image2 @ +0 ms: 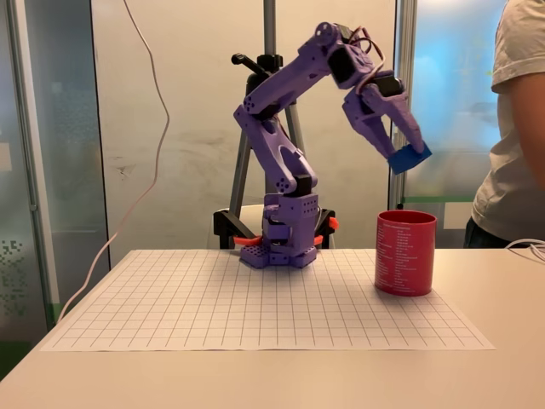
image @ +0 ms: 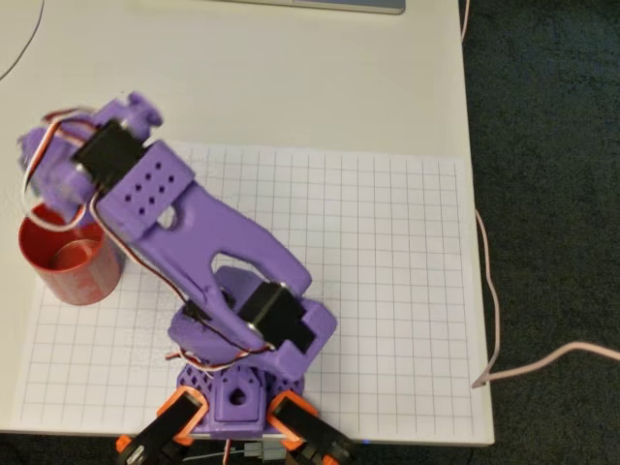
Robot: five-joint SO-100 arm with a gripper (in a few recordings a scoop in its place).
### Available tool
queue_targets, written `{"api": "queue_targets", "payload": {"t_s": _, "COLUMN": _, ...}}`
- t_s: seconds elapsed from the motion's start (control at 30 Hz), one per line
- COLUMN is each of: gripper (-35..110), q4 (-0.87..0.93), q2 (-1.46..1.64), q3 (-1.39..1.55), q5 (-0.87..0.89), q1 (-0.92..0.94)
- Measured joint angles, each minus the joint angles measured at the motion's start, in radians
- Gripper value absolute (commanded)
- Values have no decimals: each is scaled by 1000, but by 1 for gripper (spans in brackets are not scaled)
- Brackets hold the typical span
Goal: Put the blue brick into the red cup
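In the fixed view the purple gripper (image2: 407,152) hangs higher than the red cup (image2: 405,253), shut on the blue brick (image2: 410,158), which shows at its fingertips. The brick is roughly half a cup's height above the rim, not yet over the cup's mouth. From overhead the red cup (image: 70,262) stands at the left edge of the grid mat, with the purple wrist covering its upper part; the brick is hidden under the arm there.
The white grid mat (image: 368,291) covers the table, with the arm's base (image: 237,387) clamped at its near edge in the overhead view. A person (image2: 511,128) stands at the right of the fixed view. A cable (image: 542,358) trails off the table's right side.
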Motion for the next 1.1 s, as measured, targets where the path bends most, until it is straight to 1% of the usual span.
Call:
{"api": "queue_targets", "payload": {"t_s": 0.13, "gripper": 0, "q4": 2, "q2": -5, "q3": 84, "q5": -17, "q1": -80}}
{"api": "queue_targets", "payload": {"t_s": 0.23, "gripper": 0, "q4": -15, "q2": -5, "q3": 183, "q5": -35, "q1": -87}}
{"api": "queue_targets", "payload": {"t_s": 0.53, "gripper": 0, "q4": -21, "q2": -17, "q3": 202, "q5": -15, "q1": -118}}
{"api": "queue_targets", "payload": {"t_s": 0.57, "gripper": 5, "q4": -29, "q2": -17, "q3": 202, "q5": -20, "q1": -132}}
{"api": "queue_targets", "payload": {"t_s": 0.6, "gripper": 37, "q4": -35, "q2": -17, "q3": 202, "q5": -32, "q1": -132}}
{"api": "queue_targets", "payload": {"t_s": 0.63, "gripper": 52, "q4": -41, "q2": -18, "q3": 202, "q5": -32, "q1": -127}}
{"api": "queue_targets", "payload": {"t_s": 0.7, "gripper": 72, "q4": -41, "q2": -26, "q3": 202, "q5": -2, "q1": -117}}
{"api": "queue_targets", "payload": {"t_s": 0.73, "gripper": 79, "q4": -44, "q2": -18, "q3": 209, "q5": 18, "q1": -114}}
{"api": "queue_targets", "payload": {"t_s": 0.87, "gripper": 78, "q4": -54, "q2": 17, "q3": 236, "q5": 67, "q1": -120}}
{"api": "queue_targets", "payload": {"t_s": 1.1, "gripper": 77, "q4": -54, "q2": 15, "q3": 236, "q5": 75, "q1": -120}}
